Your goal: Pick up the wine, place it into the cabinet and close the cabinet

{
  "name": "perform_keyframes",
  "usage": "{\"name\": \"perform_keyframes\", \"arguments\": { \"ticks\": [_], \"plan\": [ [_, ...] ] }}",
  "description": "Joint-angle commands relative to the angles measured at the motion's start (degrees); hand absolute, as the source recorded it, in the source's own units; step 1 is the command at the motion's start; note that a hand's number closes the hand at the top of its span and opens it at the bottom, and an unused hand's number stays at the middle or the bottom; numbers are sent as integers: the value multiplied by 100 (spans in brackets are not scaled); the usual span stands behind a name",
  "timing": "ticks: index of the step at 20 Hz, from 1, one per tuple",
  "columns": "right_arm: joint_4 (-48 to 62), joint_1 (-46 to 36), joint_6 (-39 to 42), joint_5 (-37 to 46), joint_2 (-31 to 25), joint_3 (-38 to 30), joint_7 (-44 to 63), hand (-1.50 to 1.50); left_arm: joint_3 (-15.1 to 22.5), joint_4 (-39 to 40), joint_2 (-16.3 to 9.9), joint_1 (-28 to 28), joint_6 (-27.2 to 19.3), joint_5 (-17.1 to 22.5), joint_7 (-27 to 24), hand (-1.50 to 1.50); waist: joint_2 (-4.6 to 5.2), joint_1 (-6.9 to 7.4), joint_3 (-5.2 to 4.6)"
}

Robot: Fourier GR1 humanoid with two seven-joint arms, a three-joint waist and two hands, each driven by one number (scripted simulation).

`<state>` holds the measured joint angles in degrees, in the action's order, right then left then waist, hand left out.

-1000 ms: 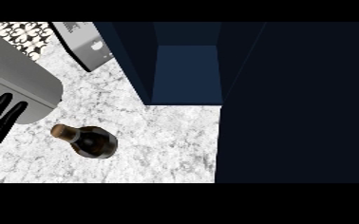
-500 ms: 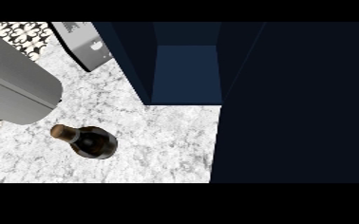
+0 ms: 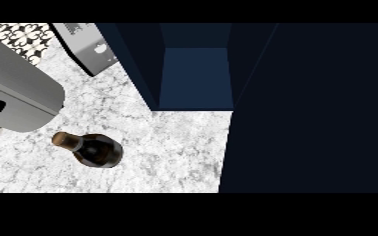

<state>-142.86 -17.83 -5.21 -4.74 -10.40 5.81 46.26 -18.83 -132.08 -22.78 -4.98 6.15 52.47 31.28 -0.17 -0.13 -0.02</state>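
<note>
Here we are above the marble counter (image 3: 170, 150), and the wine bottle (image 3: 94, 150) sits down at about eight o'clock in the view, on the stone, its dark body seen from above and its brown-capped neck leaning toward ten o'clock. Nothing is touching it, with bare counter showing all round it. Up at nine o'clock, a grey appliance (image 3: 29, 92) slants across the left side, its rounded end just above the bottle at the bottle's eleven o'clock, close but apart from the cap. Right at the left edge there's a sliver of black, the left hand (image 3: 2, 106), and that sliver is all we get, so I cannot tell whether it is open or closed; it holds nothing that shows. The right hand is nowhere in the view. At twelve o'clock the cabinet (image 3: 196, 77) stands open, its blue inside facing us with dark walls either side and no bottle in it. Filling the whole three o'clock side is a broad dark panel (image 3: 303, 110), which looks like the cabinet's door. Over at eleven o'clock, a grey appliance (image 3: 92, 47) stands on the counter just left of the cabinet, with a patch of black-and-white patterned tile (image 3: 26, 40) in the far corner beyond the nearer appliance.
</note>
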Motion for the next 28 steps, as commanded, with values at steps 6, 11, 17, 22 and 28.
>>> {"name": "perform_keyframes", "arguments": {
  "ticks": [6,11,17,22,28],
  "plan": [
    [-549,-768,-126,-524,-264,-551,909,-150,155,31,316,-123,38,-564,-51,-150,2,19,0],
    [-802,-1186,-323,-473,-366,-546,1565,-150,412,380,505,127,-73,-1208,-282,-150,-4,-24,-1],
    [-711,-1105,-209,-409,-376,-526,1330,-150,612,1143,542,561,71,-1811,-517,-150,8,-41,2],
    [-686,-1258,-393,-202,-289,-382,1550,-150,542,1795,716,285,644,-1971,-1003,-150,6,-27,-1],
    [-875,-1257,-382,-198,-332,-378,1652,-150,481,2541,784,36,1269,-2353,-1671,-150,2,-34,-2]
  ]
}}
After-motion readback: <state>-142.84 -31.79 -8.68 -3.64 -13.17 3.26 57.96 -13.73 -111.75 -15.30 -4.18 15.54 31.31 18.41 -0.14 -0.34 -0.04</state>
